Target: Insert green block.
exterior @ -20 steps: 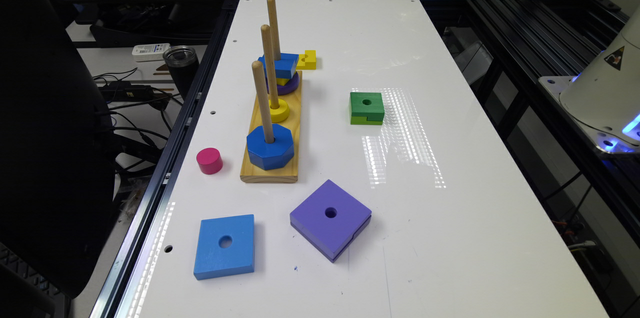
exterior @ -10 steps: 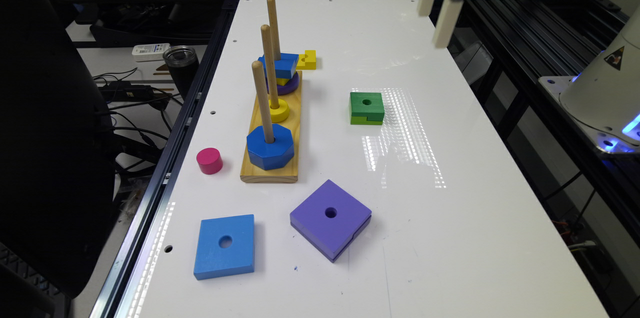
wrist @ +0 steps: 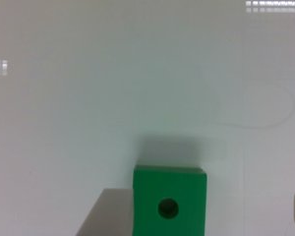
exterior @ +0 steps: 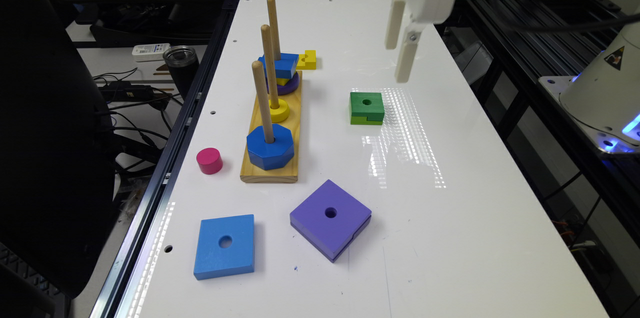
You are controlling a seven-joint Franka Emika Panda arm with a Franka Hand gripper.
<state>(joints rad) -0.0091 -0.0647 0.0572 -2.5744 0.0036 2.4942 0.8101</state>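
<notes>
One green block (exterior: 367, 107) lies flat on the table (exterior: 450, 218), at 3 o'clock of the peg board (exterior: 272, 168). Your jaws hang apart above it; centre them over its sides, descend straight.

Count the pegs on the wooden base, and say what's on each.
3, in a row on the wooden base. Near peg: blue octagon. Middle peg: yellow ring. Far peg: blue square over yellow and purple pieces; more could be hidden underneath.
</notes>
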